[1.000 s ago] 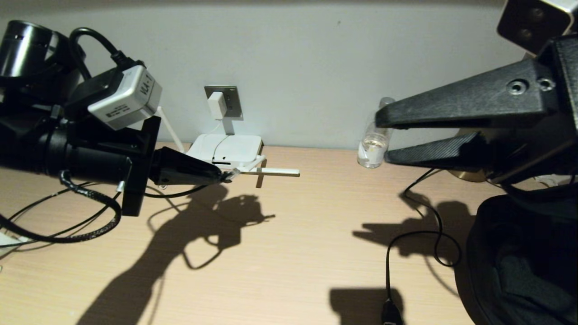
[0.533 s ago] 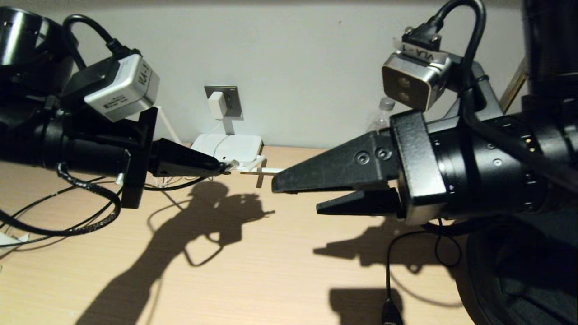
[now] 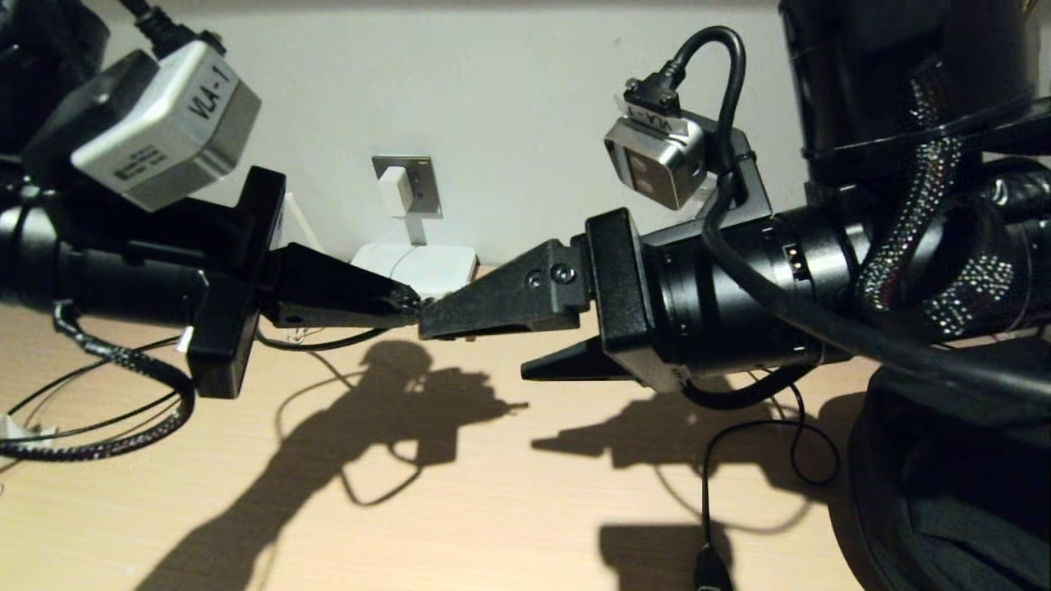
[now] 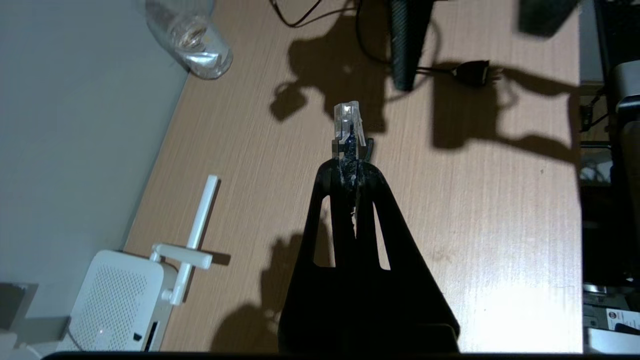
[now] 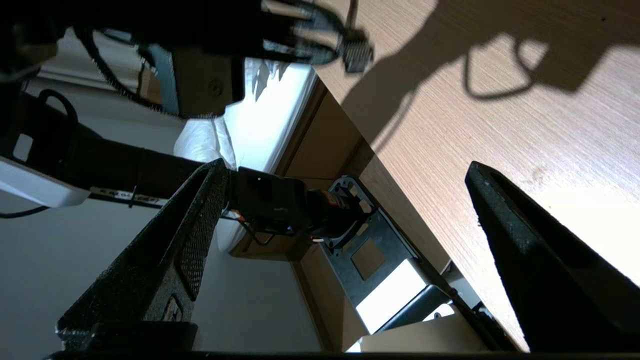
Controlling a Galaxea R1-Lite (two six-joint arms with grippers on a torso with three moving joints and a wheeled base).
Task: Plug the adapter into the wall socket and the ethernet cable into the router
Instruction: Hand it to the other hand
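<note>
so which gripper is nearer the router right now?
Left. The left gripper, shut on the ethernet cable, sits just in front of the router. The right gripper is open, beside it, its upper fingertip nearly as close.

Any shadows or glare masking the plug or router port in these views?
Head view: hard arm shadows on the wooden desk, white flat router half hidden. Left wrist view: clear plastic ethernet connector lit, visible in the shut left gripper. Right wrist view: bright glare on desk.
</note>
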